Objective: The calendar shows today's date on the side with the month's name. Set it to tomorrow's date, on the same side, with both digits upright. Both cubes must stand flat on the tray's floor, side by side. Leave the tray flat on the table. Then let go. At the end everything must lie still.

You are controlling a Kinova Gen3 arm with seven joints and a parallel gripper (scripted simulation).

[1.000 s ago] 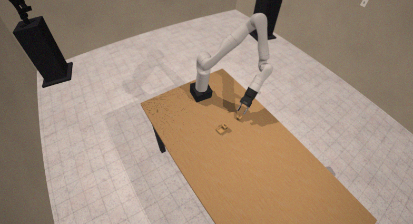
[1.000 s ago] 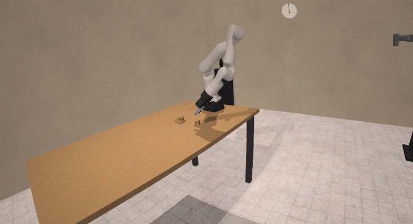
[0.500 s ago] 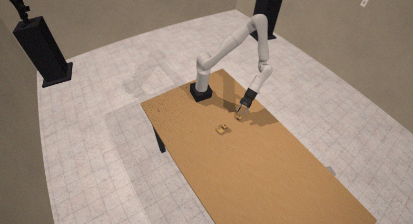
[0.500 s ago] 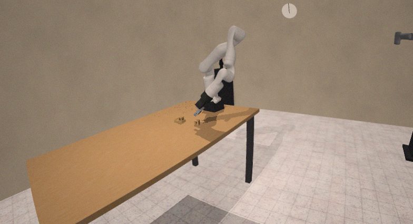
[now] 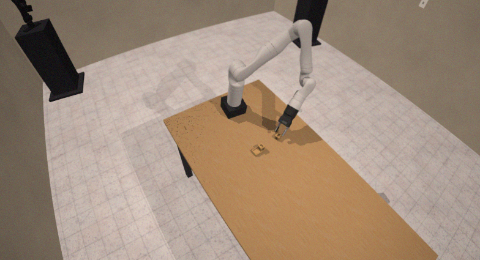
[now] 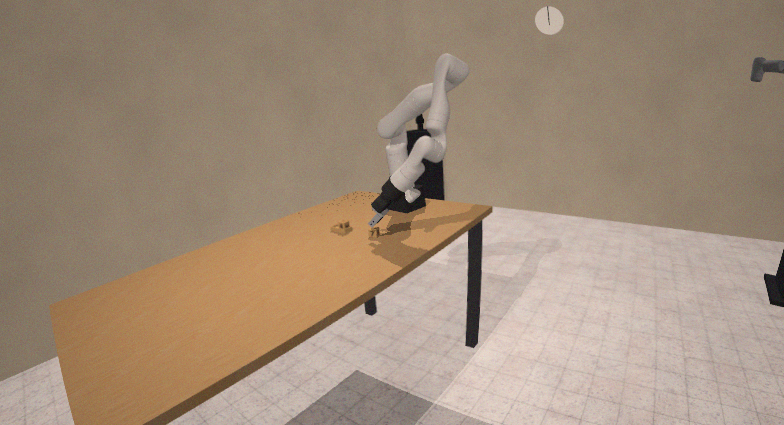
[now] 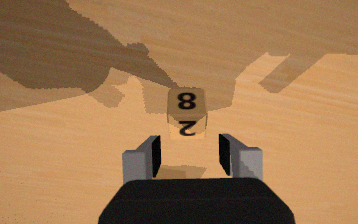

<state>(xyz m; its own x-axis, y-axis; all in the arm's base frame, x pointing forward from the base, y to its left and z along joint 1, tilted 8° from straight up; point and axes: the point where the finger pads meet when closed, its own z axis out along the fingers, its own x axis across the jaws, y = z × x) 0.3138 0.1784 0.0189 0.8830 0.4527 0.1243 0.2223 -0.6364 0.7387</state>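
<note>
Cube (image 7: 186, 119) out on the bench (image 5: 302, 197) is what I am lining up on: it sits alone on the wood, well apart from the tray (image 5: 257, 150), with a 2 on its top face and an 8 on the face toward my wrist camera. The tray lies flat nearer the middle of the bench, and I think the second cube stands inside it, though it is too small in the top view for me to be sure or to read a digit. I judge the job to be at the regrasp step, with this loose cube waiting to be picked up, turned to the needed digit and set back beside its partner.

My gripper (image 7: 192, 138) has its fingers spread wide with nothing between them, and the cube lies just ahead of the tips, centred on the gap. The next move calls for easing forward and down so the fingers straddle the cube's two side faces squarely before closing; a skewed approach could nudge it.

The arm rises from its base, arches high, then folds down, the wrist slanting toward the bench with the gripper low above the wood.
</note>
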